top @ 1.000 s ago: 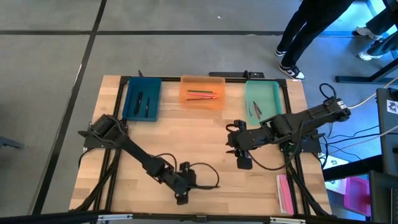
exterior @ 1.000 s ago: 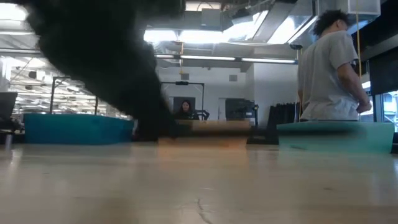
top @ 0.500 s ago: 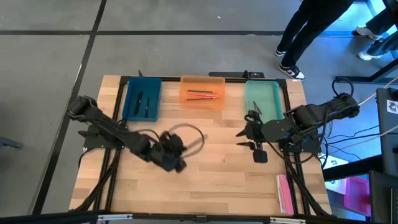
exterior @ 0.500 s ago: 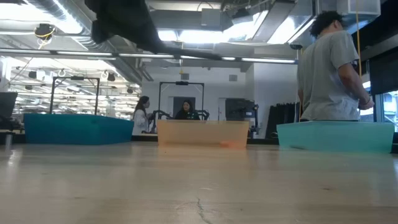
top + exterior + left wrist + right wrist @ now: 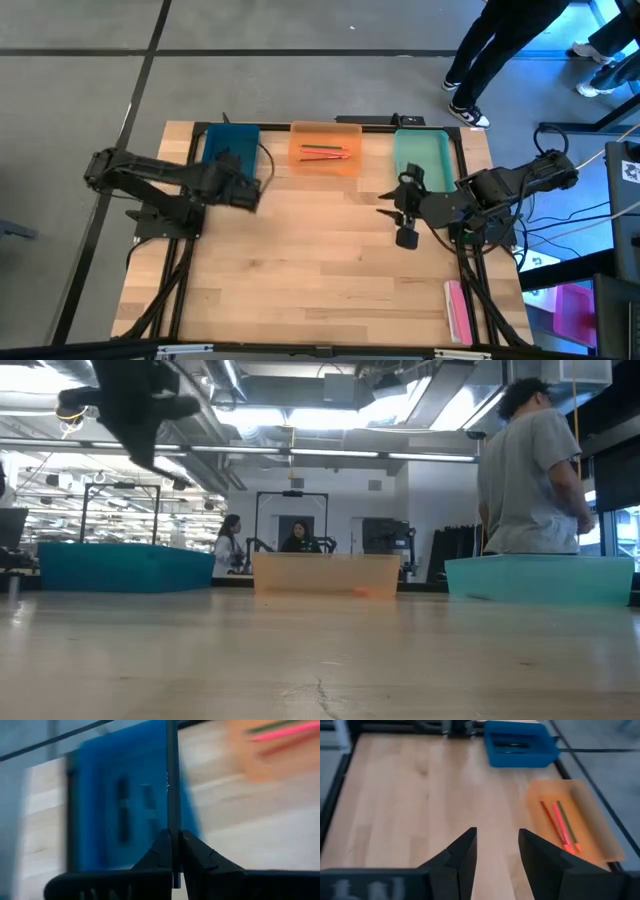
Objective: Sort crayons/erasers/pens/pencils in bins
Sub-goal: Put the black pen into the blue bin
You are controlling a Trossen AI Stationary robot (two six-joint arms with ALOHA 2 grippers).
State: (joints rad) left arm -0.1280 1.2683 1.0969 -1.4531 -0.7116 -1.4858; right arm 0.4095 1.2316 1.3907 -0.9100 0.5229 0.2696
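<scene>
My left gripper (image 5: pixel 243 187) hangs high over the near right corner of the dark teal-blue bin (image 5: pixel 228 155), shut on a thin dark stick (image 5: pixel 171 780). It shows as a dark shape in the low view (image 5: pixel 135 405). Two dark sticks (image 5: pixel 132 805) lie in the blue bin. The orange bin (image 5: pixel 325 148) holds red and green sticks (image 5: pixel 562 825). My right gripper (image 5: pixel 402 222) is open and empty (image 5: pixel 497 845), above the table by the near left corner of the mint green bin (image 5: pixel 428 165). My left gripper pinches the dark stick's near end (image 5: pixel 173 851) between its two fingers. The stick runs straight out past the fingertips, along the fingers. It is lifted clear of the table and the bin.
The three bins stand in a row along the table's far edge (image 5: pixel 325 575). A pink object (image 5: pixel 456 310) lies at the near right corner. A person (image 5: pixel 530 470) stands beyond the far right of the table. Bare wood (image 5: pixel 320 270) fills the middle and near part.
My left gripper has swung from the table's near edge up and toward the far left, and now hangs over the blue bin's near right corner. My right gripper has moved toward the far right, nearer the mint bin.
</scene>
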